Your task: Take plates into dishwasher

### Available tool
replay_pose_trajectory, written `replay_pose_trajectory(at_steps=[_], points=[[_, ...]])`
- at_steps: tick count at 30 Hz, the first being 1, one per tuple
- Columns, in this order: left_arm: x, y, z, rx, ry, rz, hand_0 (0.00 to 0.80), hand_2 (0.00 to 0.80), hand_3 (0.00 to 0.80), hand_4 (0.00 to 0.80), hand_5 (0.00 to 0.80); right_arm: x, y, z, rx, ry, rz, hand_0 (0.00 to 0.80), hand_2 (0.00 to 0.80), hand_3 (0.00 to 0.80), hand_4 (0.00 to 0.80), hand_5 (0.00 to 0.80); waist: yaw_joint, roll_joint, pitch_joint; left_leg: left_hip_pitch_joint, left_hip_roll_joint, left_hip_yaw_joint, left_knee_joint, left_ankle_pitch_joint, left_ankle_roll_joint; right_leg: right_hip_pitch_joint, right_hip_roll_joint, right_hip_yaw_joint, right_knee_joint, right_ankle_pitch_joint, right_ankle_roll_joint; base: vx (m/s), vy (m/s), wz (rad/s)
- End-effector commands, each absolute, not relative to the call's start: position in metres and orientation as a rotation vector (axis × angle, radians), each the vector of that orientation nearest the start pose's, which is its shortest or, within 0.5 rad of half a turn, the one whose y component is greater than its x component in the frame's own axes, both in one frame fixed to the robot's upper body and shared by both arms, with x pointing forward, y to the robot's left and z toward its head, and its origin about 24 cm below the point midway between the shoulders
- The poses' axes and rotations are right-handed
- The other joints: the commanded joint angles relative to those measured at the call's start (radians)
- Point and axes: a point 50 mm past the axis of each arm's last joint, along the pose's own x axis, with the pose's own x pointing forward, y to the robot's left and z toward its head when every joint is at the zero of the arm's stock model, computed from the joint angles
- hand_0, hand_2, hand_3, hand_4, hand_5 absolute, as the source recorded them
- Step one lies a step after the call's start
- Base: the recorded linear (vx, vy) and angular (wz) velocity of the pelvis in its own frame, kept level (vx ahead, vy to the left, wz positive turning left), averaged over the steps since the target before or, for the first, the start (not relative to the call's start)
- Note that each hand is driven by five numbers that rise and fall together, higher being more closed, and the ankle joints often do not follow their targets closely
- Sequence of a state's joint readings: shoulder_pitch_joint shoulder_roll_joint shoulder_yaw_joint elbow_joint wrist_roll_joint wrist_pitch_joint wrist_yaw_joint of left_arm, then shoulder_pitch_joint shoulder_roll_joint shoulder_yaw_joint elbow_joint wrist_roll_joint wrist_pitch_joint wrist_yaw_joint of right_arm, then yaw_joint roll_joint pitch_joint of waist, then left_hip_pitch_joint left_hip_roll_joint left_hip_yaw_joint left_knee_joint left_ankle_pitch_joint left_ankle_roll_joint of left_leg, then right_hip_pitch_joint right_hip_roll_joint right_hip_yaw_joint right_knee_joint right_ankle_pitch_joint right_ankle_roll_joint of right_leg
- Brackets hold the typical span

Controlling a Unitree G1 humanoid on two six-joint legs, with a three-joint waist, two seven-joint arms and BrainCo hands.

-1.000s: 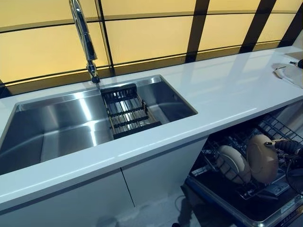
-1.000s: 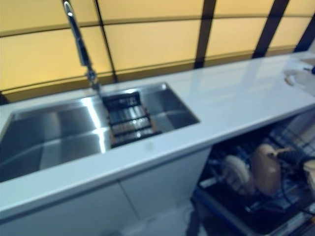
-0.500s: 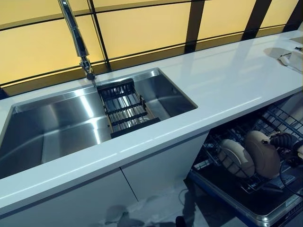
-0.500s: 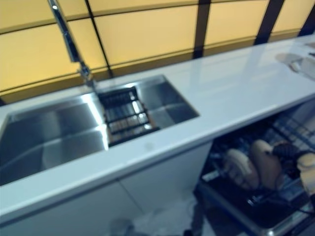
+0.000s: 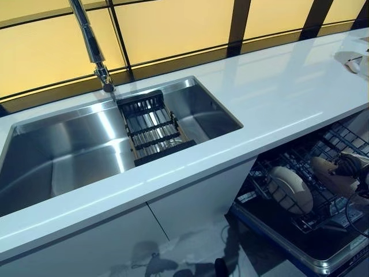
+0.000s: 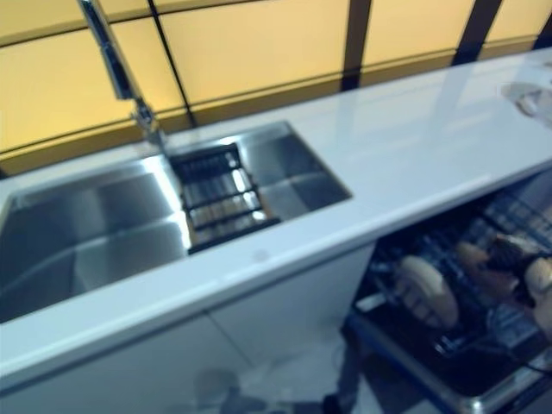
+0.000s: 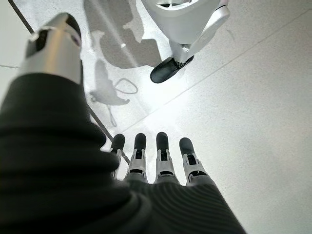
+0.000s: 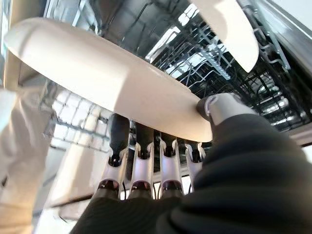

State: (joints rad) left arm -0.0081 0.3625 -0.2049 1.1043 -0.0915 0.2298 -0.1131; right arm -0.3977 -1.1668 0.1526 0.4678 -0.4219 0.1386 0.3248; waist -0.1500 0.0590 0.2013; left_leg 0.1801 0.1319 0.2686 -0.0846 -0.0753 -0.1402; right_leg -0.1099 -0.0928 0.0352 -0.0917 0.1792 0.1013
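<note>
My right hand (image 5: 349,167) is shut on a tan plate (image 5: 330,175) and holds it tilted over the lower rack (image 5: 337,137) of the open dishwasher, at the lower right. In the right wrist view the thumb (image 8: 220,108) presses on the plate's (image 8: 107,73) rim and the fingers (image 8: 141,163) lie under it. A white plate (image 5: 290,189) stands on edge in the rack just left of it; it also shows in the right wrist view (image 8: 230,30). My left hand (image 7: 148,158) hangs open and empty above the floor.
A steel sink (image 5: 57,153) with a black drain rack (image 5: 151,130) and a tall faucet (image 5: 89,40) sits in the white counter (image 5: 271,98). A white object (image 5: 353,62) lies at the counter's far right. The dishwasher's front rim (image 5: 288,249) juts out below.
The tan plate has tipped over from upright and moved right, away from the white plate. The camera has shifted, so the whole scene sits slightly differently.
</note>
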Motion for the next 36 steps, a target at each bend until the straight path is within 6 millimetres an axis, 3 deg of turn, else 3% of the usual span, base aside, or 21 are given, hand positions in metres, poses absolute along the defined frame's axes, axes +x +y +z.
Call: replay_pose_trajectory(at_steps=[1, 16, 27, 33, 36], points=[[0.094, 0.290, -0.143, 0.362, 1.390, 0.064, 0.000, 0.000, 0.000, 0.000, 0.000, 0.293, -0.379, 0.190, -1.591, 0.446, -0.110, 0.800, 0.800, 0.800, 0.800, 0.800, 0.000, -0.078, -0.043, -0.049, 0.009, -0.063, -0.003, 0.069, 0.028, 0.075, -0.082, 0.003, 0.004, -0.058, 0.092, 0.000, 0.000, 0.00], [0.096, 0.289, -0.142, 0.370, 1.394, 0.051, 0.000, 0.000, 0.000, 0.000, 0.000, 0.294, -0.376, 0.169, -1.517, 0.443, -0.125, 0.800, 0.800, 0.800, 0.800, 0.800, 0.014, -0.067, -0.039, -0.059, 0.009, -0.075, -0.003, 0.072, 0.027, 0.076, -0.089, -0.007, 0.004, -0.060, 0.093, 0.000, 0.000, 0.00], [0.100, 0.284, -0.143, 0.345, 1.395, 0.043, 0.000, 0.000, 0.000, 0.000, 0.000, 0.301, -0.371, 0.137, -0.894, 0.430, -0.165, 0.800, 0.800, 0.800, 0.800, 0.800, 0.019, -0.045, -0.032, -0.059, 0.008, -0.082, -0.003, 0.071, 0.026, 0.078, -0.094, -0.006, 0.004, -0.063, 0.088, 0.000, 0.000, 0.00], [0.099, 0.286, -0.143, 0.334, 1.406, 0.042, 0.000, 0.000, 0.000, 0.000, 0.000, 0.303, -0.369, 0.136, -0.762, 0.394, -0.117, 0.800, 0.800, 0.800, 0.800, 0.800, 0.018, -0.030, -0.029, -0.057, 0.004, -0.084, -0.003, 0.071, 0.024, 0.086, -0.099, -0.006, 0.004, -0.068, 0.086, 0.000, 0.000, 0.00], [0.100, 0.287, -0.142, 0.332, 1.410, 0.040, 0.000, 0.000, 0.000, 0.000, 0.000, 0.303, -0.371, 0.137, -0.777, 0.398, -0.104, 0.800, 0.800, 0.800, 0.800, 0.800, 0.018, -0.029, -0.030, -0.057, 0.004, -0.083, -0.003, 0.072, 0.022, 0.087, -0.101, -0.008, 0.004, -0.069, 0.087, 0.000, 0.000, 0.00]])
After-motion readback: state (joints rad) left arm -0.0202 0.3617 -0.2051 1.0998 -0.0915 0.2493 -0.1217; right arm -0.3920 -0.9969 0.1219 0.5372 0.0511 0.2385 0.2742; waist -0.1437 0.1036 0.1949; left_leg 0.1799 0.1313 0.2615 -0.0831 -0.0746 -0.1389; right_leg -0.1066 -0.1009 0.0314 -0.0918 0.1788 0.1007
